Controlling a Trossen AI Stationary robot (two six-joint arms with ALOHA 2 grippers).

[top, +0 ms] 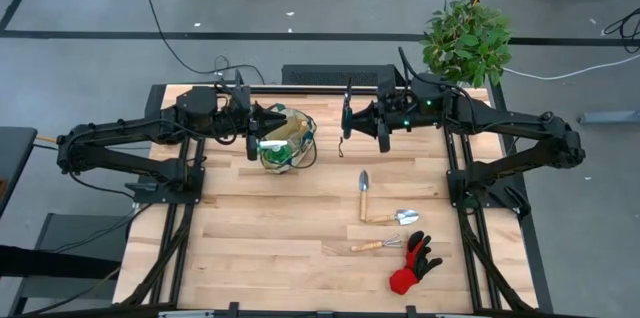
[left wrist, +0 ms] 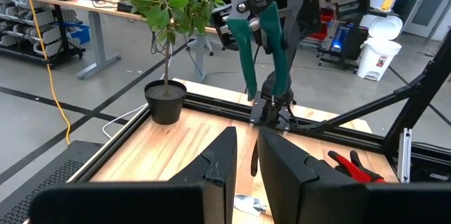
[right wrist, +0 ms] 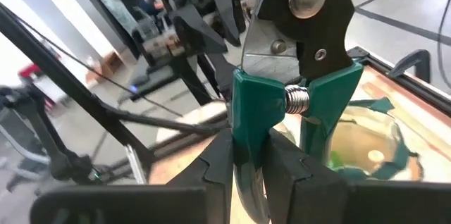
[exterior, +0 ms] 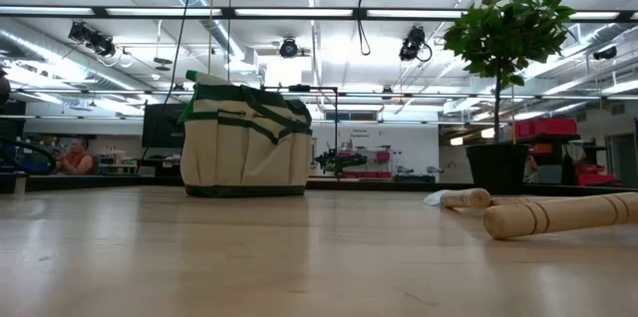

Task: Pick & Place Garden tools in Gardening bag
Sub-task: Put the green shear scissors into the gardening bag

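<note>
A: Where are the green-handled pruning shears [right wrist: 296, 76] seen?

B: They are held in the air by the right gripper [top: 347, 118], whose two dark fingers are pressed onto one green handle. In the overhead picture they are carried above the far part of the light wooden slatted table [top: 300, 228], well to the right of the small round tan fabric gardening bag with dark green trim [top: 284, 140].

A: And the left gripper [top: 252, 130]?

B: It is held well above the left part of the bag. In its own wrist picture the two dark fingers [left wrist: 222, 160] are seen spread slightly, with nothing gripped between them; the shears [left wrist: 259, 37] are seen beyond them in the other arm's grasp.

A: What is seen inside the bag?

B: Something pale green is glimpsed within, and at table level a white top [exterior: 204, 78] is seen poking above the rim; more cannot be told.

A: What is left on the table?

B: A small trowel with a wooden handle [top: 364, 193], a wooden-handled tool with a metal head [top: 395, 218], a wooden-handled rake-like tool [top: 372, 246] and a red-and-black glove [top: 414, 261] are laid at the right front. A leafy green potted plant [top: 467, 42] is stood at the far right corner.
</note>
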